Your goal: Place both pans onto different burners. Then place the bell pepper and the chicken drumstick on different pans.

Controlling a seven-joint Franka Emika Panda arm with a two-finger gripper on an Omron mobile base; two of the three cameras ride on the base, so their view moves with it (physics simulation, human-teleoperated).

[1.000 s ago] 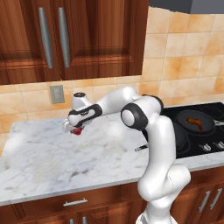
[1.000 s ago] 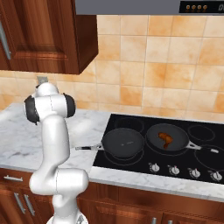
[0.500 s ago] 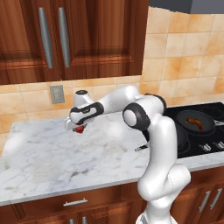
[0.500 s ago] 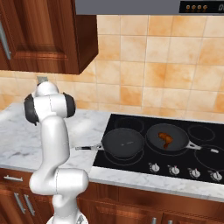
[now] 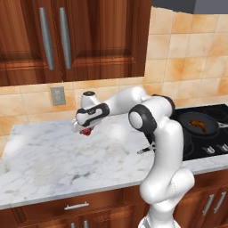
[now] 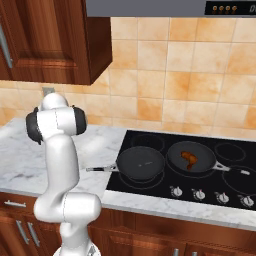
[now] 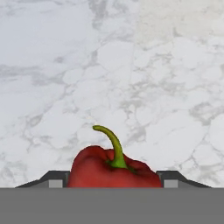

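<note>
gripping bell pepper (image 7: 111, 173) upright; stem toward camera.

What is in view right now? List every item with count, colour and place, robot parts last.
pans: 2, black, side by side on the cooktop; empty one, other one
chicken drumstick: 1, reddish-brown, in the right-hand pan
bell pepper: 1, red with green stem, between the gripper's fingertips, just above the marble counter
cooktop: 1, glossy black with grey burner rings, right of the counter
knobs: 4, silver, along the cooktop's front edge
counter: 1, white-grey marble
upper cabinets: dark wood, long metal handles
wall outlet: 1, grey, on the tiles
gripper: 1, dark, closed on the bell pepper
arm: 1, white with dark joints
</note>
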